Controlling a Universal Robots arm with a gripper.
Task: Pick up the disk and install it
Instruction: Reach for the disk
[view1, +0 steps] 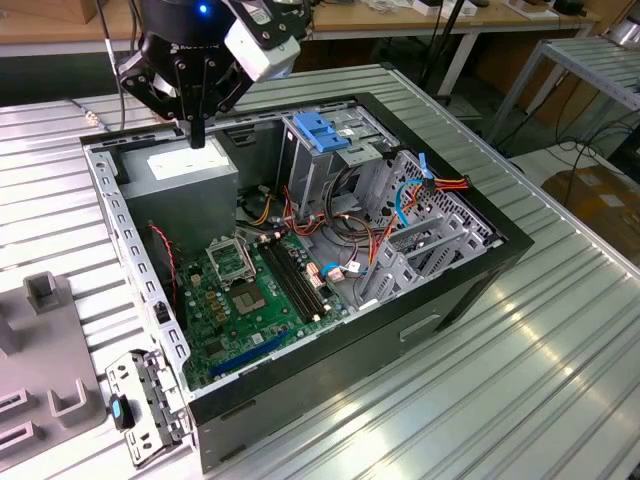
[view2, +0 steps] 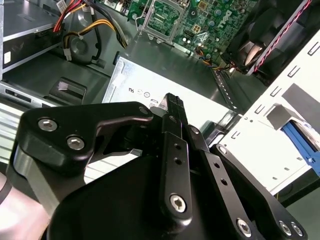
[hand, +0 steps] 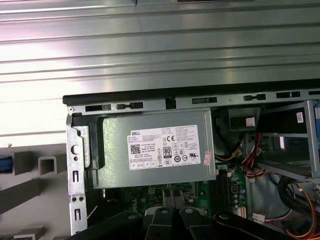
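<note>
Ribbed metal tabletop (view1: 560, 330) spreads across the workshop in the exterior view, with wooden benches (view1: 400, 22) behind it. On it lies the opened computer case (view1: 330, 385), its inside showing. Your gripper (view1: 197, 143) hangs in the upper left of that view, over the grey power-supply box (view1: 185, 185) in the case's far corner. The claw is drawn narrow, and its fingers (view1: 197, 125) read as one dark bar. To the exterior view's right of it stands the drive cage (view1: 322, 135) with its blue plastic top. The green motherboard (view1: 250, 300) lies lower in the frame. A grey fixture (view1: 50, 385) and a small metal bracket (view1: 140, 410) with a blue clip sit at the lower left, outside the case.

In the second wrist view you look past the black linkage. The two fingers meet at their tips over the power supply's white sticker (view2: 145, 92). Beyond them are the motherboard and a fan (view2: 255, 45) trailing red-and-black wires. A blue strip (view2: 300, 142) shows past the case's pale metal wall (view2: 260, 150).

In the first wrist view the power supply sits squarely ahead of the gripper's knuckles, with red and yellow wires (hand: 248, 165) beside it. Outside the case, a blue strip shows just beyond the grey fixture's blocks (hand: 47, 165). Whether that strip belongs to the disk, you cannot tell.
</note>
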